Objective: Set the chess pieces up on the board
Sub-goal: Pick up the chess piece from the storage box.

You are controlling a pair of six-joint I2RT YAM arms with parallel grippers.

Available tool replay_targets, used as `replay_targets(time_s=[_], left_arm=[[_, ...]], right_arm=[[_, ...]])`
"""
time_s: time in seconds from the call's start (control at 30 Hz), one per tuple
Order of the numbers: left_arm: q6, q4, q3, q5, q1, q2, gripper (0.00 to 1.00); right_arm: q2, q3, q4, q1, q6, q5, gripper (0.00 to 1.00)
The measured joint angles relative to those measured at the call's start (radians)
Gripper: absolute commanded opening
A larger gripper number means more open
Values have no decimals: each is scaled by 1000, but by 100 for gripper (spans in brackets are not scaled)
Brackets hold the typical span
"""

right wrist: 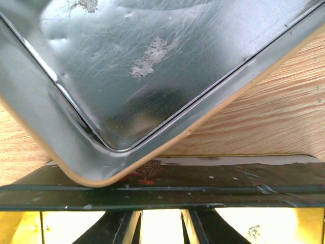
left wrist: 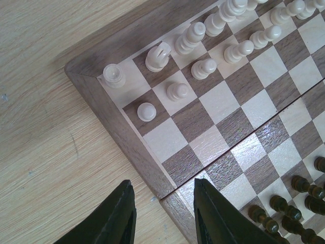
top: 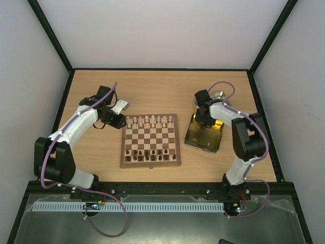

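Note:
The board (top: 151, 137) lies in the middle of the table. Cream chess pieces (top: 150, 121) fill its two far rows, and dark chess pieces (top: 150, 152) stand along its near rows. My left gripper (top: 118, 122) is open and empty, just above the board's left edge. In the left wrist view its gripper (left wrist: 165, 185) straddles the border of the board (left wrist: 231, 124), with cream pieces (left wrist: 177, 91) ahead and dark pieces (left wrist: 299, 185) at the right. My right gripper (top: 207, 124) hangs over the gold tin (top: 203, 140), open and empty (right wrist: 161, 223).
A silver tin (top: 219, 95) lies behind the gold one and fills the upper part of the right wrist view (right wrist: 152, 61). The gold tin's floor (right wrist: 61, 226) shows below. Enclosure walls ring the table.

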Motion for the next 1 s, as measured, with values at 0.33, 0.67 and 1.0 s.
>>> replay_targets(time_s=[0.33, 0.67, 1.0], left_arm=[[0, 0, 0, 0, 0, 0, 33], [0, 0, 0, 0, 0, 0, 33], [0, 0, 0, 0, -2, 7, 33]], right_arm=[[19, 0, 1, 0, 7, 5, 8], [21, 0, 2, 0, 15, 9, 2], [-56, 57, -93, 0, 14, -11, 2]])
